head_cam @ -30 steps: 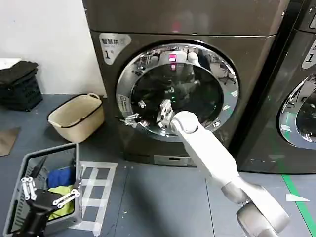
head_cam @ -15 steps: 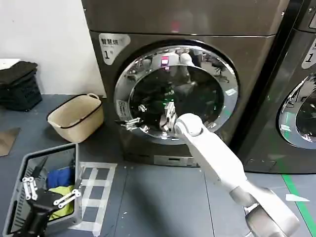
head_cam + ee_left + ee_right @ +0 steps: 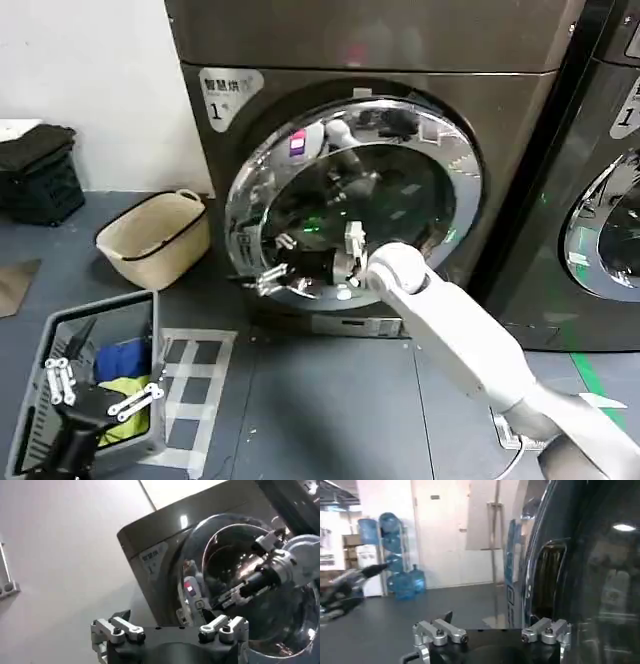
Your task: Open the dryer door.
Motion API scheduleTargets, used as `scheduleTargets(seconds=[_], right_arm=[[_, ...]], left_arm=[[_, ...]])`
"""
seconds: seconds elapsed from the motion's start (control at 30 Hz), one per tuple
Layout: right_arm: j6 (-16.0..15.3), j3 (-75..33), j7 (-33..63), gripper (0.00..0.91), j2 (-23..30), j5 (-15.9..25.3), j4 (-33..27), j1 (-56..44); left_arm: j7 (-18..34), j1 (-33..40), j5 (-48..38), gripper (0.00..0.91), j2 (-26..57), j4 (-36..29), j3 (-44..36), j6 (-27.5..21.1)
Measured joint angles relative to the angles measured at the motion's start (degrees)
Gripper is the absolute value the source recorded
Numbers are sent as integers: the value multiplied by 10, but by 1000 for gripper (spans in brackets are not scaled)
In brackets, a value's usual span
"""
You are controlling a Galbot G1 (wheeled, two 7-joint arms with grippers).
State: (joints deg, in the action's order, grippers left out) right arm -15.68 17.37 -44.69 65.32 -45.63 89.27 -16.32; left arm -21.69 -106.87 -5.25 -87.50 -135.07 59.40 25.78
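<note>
Head view: the right claw (image 3: 345, 262) is at the lower face of the dryer door (image 3: 350, 195); whether it is clenched or released cannot be told. The door stands slightly ajar on the dryer (image 3: 380, 60), its free edge lifted off the front on the claw's left. One second machine (image 3: 610, 180) stands to the right. The left claw (image 3: 100, 390) hangs idle and released over one grey basket (image 3: 40, 400) of clothes; one beige tub (image 3: 155, 238) sits beyond it.

Left wrist view: the left claw (image 3: 170, 632) has its fingers spread, holding nothing. The door (image 3: 240, 580) and right claw (image 3: 250, 587) lie well ahead.

Right wrist view: the right claw (image 3: 490, 632) sits just beside the door's chrome rim (image 3: 530, 580).

Handling, as judged: the door is rigid, hinged and fairly heavy; chrome and glass are slippery. Take hold at the free rim, opposite the hinge.
</note>
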Motion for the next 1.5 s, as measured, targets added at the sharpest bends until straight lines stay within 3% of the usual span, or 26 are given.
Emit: scheduleTargets(seconds=[0.93,1.27,1.5], right_arm=[[8,-75,-92,907,-141,-4,192,-116],[43,-137,-136,907,-201,1,249,-197],[56,-192,-147,907,-233,0,271,-264]], left_arm=[[-1,3,1,907,2,0,-5,-1],[-3,12,-10,907,18,5,-14,-8],[-19,41,-11,907,56,13,-35,-48]])
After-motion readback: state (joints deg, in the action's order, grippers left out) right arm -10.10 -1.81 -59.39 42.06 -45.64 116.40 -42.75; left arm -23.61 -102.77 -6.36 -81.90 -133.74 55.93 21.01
